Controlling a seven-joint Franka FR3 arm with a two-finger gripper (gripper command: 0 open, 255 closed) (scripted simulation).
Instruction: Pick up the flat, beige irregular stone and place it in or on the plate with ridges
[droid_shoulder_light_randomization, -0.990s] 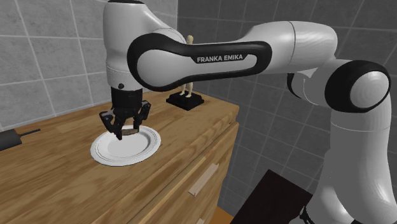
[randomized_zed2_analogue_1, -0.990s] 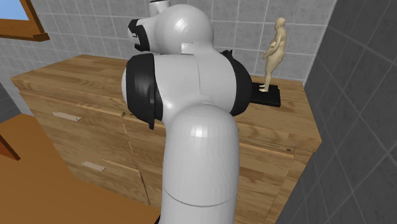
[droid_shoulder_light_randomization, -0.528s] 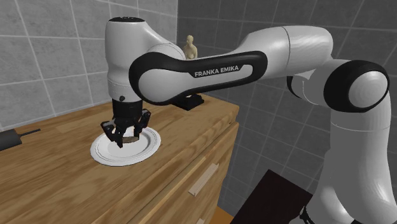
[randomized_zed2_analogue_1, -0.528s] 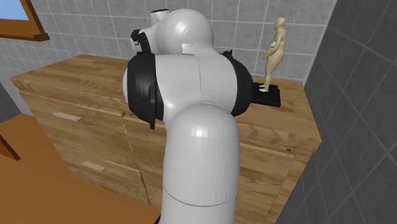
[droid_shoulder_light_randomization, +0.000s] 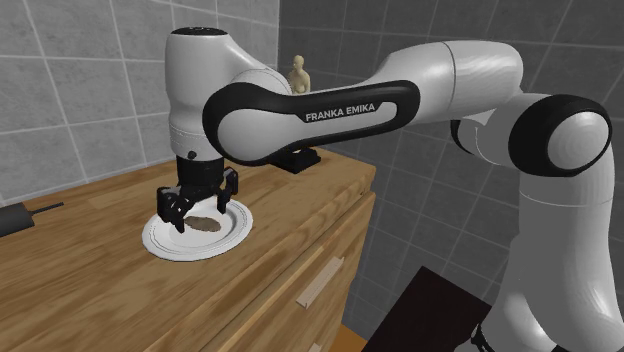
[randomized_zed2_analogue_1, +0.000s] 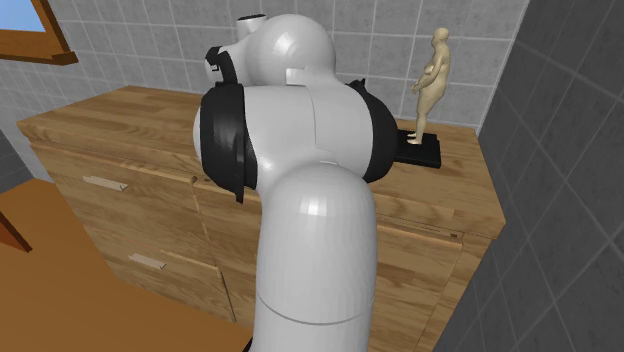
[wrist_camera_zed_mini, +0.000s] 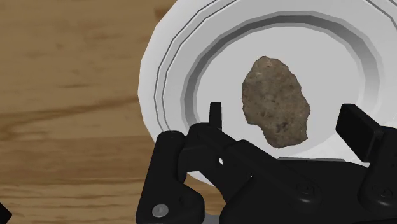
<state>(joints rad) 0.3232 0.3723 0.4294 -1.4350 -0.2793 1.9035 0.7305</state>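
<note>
The flat, brownish-beige irregular stone (droid_shoulder_light_randomization: 204, 223) (wrist_camera_zed_mini: 275, 102) lies in the well of the white ridged plate (droid_shoulder_light_randomization: 165, 243) (wrist_camera_zed_mini: 167, 60), which rests on the wooden counter. My black gripper (droid_shoulder_light_randomization: 198, 209) (wrist_camera_zed_mini: 284, 113) hangs just above the plate, open. Its fingers (wrist_camera_zed_mini: 215, 116) stand apart on either side of the stone without touching it. In the second exterior view the arm's own body hides the plate and the stone.
A tan figurine (droid_shoulder_light_randomization: 298, 73) (randomized_zed2_analogue_1: 432, 78) on a black base stands at the counter's back, by the tiled wall. A dark object (droid_shoulder_light_randomization: 12, 219) lies at the shoulder view's left edge. The counter's front edge with drawers (droid_shoulder_light_randomization: 320, 280) runs close to the plate.
The gripper came down over the plate and opened. The stone has left the fingers and now lies on the plate.
</note>
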